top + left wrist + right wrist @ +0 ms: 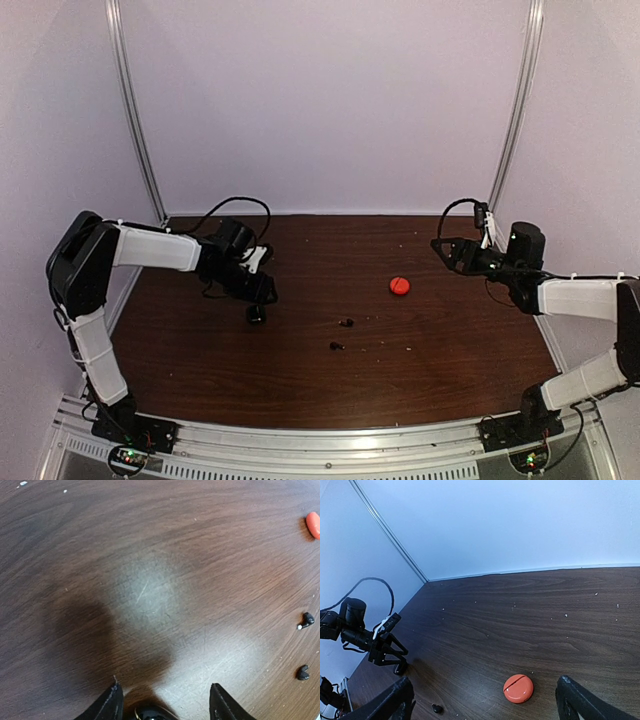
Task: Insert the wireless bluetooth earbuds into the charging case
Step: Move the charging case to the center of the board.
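A black rounded charging case [256, 315] lies on the table under my left gripper [258, 296]. In the left wrist view the gripper [165, 686] is open, and the case's glossy top [150, 714] shows between the finger bases, not clamped. Two tiny black earbuds [347, 322] [337, 346] lie right of it, also in the left wrist view [306, 620] [302, 672]. A closed red case [399, 286] lies mid-right. My right gripper [445, 248] hangs open above and right of it [485, 681], with the red case [518, 688] between its fingers' line of sight. No red earbuds show.
The dark wood table [450, 350] is walled by white panels at the back and sides, with metal posts [135, 110] at the back corners. Small white crumbs dot the surface. One black earbud [437, 709] and the left gripper [385, 650] show in the right wrist view.
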Controlling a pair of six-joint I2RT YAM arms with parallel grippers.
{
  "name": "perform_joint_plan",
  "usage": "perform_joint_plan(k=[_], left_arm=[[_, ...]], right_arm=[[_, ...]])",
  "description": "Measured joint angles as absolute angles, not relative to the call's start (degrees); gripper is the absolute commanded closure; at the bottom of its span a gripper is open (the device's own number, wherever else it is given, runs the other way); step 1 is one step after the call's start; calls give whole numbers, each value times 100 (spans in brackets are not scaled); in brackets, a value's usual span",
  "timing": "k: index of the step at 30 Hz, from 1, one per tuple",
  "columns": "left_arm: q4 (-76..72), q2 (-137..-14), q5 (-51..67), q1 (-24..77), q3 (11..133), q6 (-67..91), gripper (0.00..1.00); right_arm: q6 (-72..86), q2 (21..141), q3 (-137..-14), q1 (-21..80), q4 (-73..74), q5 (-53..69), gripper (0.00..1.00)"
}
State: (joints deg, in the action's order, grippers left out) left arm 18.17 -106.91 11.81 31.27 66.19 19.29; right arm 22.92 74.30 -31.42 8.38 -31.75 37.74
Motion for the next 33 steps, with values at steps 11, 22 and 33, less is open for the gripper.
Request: perform_joint_plan(k=[11, 22, 33], left_arm=[[1876, -10584, 1315, 3118, 6219, 1914, 62], [1938, -9470, 1715, 3118, 5129, 2209, 57], [2128, -8711, 2659, 3124, 4720, 1942, 7]], right_arm=[[2290, 7428, -3122, 838, -3175, 3774, 0], [2287, 7428, -3122, 838, -3175, 3776, 0], [2290, 7470, -3122, 838, -3192, 3848, 0]])
